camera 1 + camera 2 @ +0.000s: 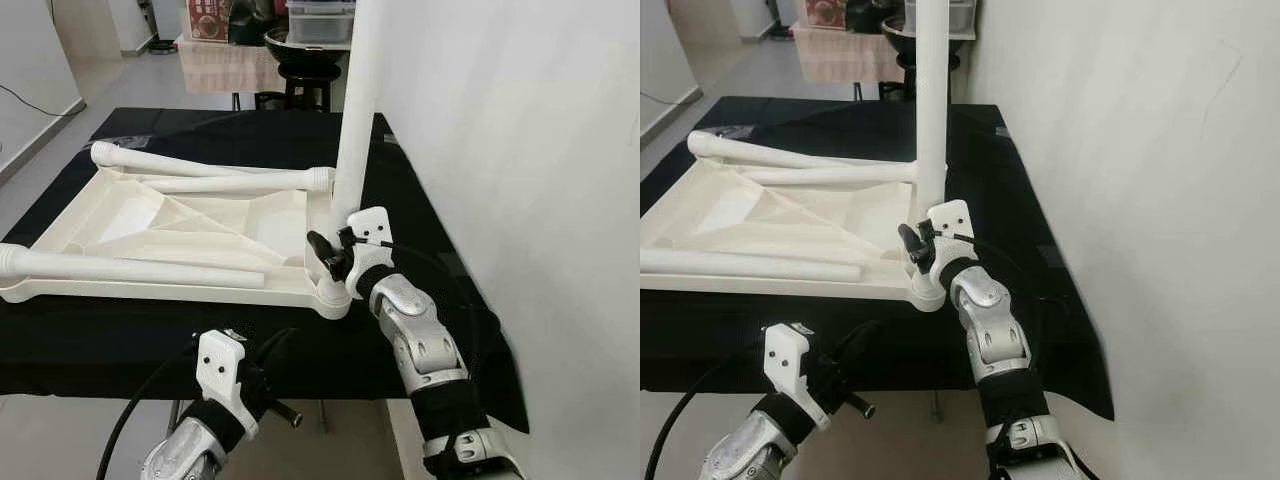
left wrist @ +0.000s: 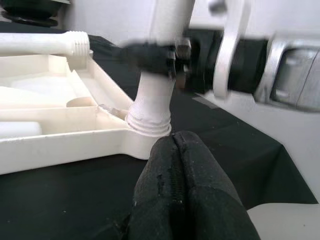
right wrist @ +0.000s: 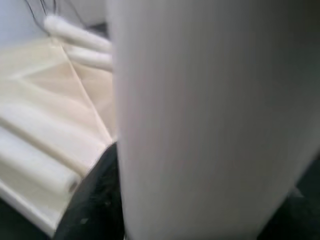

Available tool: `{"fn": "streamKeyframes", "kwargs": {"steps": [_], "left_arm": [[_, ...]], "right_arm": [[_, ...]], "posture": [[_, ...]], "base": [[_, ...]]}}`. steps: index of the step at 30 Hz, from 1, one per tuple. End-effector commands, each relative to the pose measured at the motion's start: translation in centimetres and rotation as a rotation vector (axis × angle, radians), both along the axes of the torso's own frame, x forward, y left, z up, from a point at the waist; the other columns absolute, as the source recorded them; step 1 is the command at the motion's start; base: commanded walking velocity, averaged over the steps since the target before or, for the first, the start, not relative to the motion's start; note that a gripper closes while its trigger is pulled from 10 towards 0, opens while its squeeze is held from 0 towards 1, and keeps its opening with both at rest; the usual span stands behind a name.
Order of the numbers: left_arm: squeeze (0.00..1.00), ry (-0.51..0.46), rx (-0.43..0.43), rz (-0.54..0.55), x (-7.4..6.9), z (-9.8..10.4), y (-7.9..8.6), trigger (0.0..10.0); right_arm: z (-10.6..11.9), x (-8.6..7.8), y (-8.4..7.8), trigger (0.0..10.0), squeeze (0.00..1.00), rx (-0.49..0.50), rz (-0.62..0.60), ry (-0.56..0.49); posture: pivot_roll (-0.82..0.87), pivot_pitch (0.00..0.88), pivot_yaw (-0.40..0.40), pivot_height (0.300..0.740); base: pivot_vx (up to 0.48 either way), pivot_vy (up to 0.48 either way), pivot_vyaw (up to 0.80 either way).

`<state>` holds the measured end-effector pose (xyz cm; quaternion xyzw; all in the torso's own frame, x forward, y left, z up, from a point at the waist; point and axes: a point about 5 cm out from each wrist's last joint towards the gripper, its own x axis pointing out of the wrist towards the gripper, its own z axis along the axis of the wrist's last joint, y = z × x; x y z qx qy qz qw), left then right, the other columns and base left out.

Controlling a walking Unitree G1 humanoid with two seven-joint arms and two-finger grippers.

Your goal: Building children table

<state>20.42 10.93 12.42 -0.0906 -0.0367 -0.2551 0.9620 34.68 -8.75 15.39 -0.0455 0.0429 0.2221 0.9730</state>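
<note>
Nearest the robot, the left gripper [image 1: 285,412] is hanging above the front edge of the black-clothed table [image 1: 120,350], its two black fingers [image 2: 185,185] pressed together on nothing. Just beyond it, the right gripper [image 1: 335,255] is clamping the upright white leg [image 1: 358,110] low on its shaft, right above the corner socket [image 2: 150,122] of the upturned tabletop [image 1: 130,220], where the leg's foot is sitting (whether it is threaded fully home cannot be told). Farther in, three loose legs are lying in the tabletop's ribbed underside: one [image 1: 130,268] along the near rim, two together at the far side, their threaded ends showing. The parts look like hollow moulded plastic, so light and stiff but smooth and rather slippery; a firm hold near the base, as now, probably gives the best control for twisting without tilting the leg.
</note>
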Motion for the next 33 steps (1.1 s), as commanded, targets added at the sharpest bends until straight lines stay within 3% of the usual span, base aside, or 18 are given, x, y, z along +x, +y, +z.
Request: {"fn": "streamKeyframes", "kwargs": {"steps": [1,3,4,5,6,8,9,16,17,18,28,31,33], "left_arm": [[0.0,0.018,0.003,-0.006,0.0,-0.4,-0.1,10.0],[0.0,0.018,0.003,-0.006,0.0,-0.4,-0.1,10.0],[0.0,0.017,0.001,-0.006,0.0,-0.4,-0.2,10.0],[0.0,0.018,0.0,-0.006,0.0,-0.4,-0.2,10.0],[0.0,0.018,0.0,-0.006,0.0,-0.4,-0.2,10.0],[0.0,0.019,-0.002,-0.007,-0.1,-0.5,-0.3,10.0],[0.0,0.019,-0.002,-0.008,-0.1,-0.5,-0.3,10.0],[0.0,0.022,-0.005,-0.011,-0.2,-0.5,-0.3,10.0],[0.0,0.022,-0.005,-0.011,-0.2,-0.5,-0.3,10.0],[0.0,0.022,-0.005,-0.01,-0.2,-0.5,-0.3,10.0],[0.0,0.023,-0.005,-0.011,-0.3,-0.5,-0.3,10.0],[0.0,0.023,-0.006,-0.011,-0.3,-0.5,-0.3,10.0],[0.0,0.024,-0.007,-0.011,-0.4,-0.5,-0.3,10.0]], "right_arm": [[0.9,0.2,0.2,10.0,1.0,0.035,0.139,-0.004],[0.9,0.2,0.2,10.0,1.0,0.035,0.139,-0.004],[2.0,0.2,0.2,10.0,1.0,0.039,0.337,-0.041],[2.8,0.1,-0.1,10.0,0.0,0.012,0.529,-0.067],[2.8,0.1,-0.1,10.0,0.0,0.012,0.529,-0.067],[3.3,0.0,-0.8,10.0,0.0,-0.049,0.73,-0.079],[3.3,0.1,-1.0,10.0,0.0,-0.067,0.769,-0.075],[3.2,1.3,-1.2,10.0,0.0,-0.04,0.818,0.012],[3.1,1.5,-1.3,8.9,0.0,-0.035,0.824,0.03],[3.1,1.6,-1.3,0.0,0.0,-0.017,0.829,0.044],[3.0,1.6,-2.5,0.0,0.0,0.02,0.871,0.058],[2.7,1.4,-3.0,0.0,0.0,0.026,0.853,0.047],[1.8,1.4,-3.9,0.0,0.0,0.005,0.759,0.036]], "posture": [[0.07,0.045,-0.09,0.74],[0.07,0.045,-0.09,0.74],[0.08,0.045,-0.093,0.74],[0.08,0.044,-0.093,0.74],[0.08,0.044,-0.093,0.74],[0.08,0.044,-0.092,0.74],[0.08,0.044,-0.092,0.74],[0.1,0.046,-0.1,0.74],[0.1,0.046,-0.1,0.74],[0.1,0.046,-0.1,0.74],[0.09,0.054,-0.095,0.74],[0.09,0.054,-0.095,0.74],[0.09,0.053,-0.087,0.74]], "base": [[0.0,0.0,0.0],[0.0,0.0,0.0],[0.0,0.0,0.0],[0.0,0.0,0.0],[0.0,0.0,0.0],[0.0,0.0,0.0],[0.0,0.0,0.0],[0.0,0.0,0.0],[0.0,0.0,0.0],[0.0,0.0,0.0],[0.0,0.0,0.0],[0.0,0.0,0.0],[0.0,0.0,0.0]]}}
